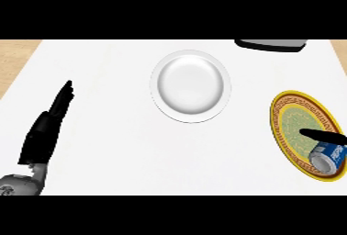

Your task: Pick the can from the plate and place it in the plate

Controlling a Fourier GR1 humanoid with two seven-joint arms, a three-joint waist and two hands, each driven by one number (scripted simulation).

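Barely begun: right hand (324, 136) reaching in at the counter's right edge, fingers straight and touching the can (329, 154) — not curling round it. Can lying tilted on the yellow-rimmed plate (279, 111). White plate (191, 86) mid-counter waiting. Left hand (49, 124) resting open near the left edge.

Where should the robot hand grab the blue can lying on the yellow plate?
Probably around its round side, near the middle. The can lies tipped over on the yellow plate, silver end toward the middle of the table. The right robot hand is already beside it, so coming in from the right edge looks easiest.
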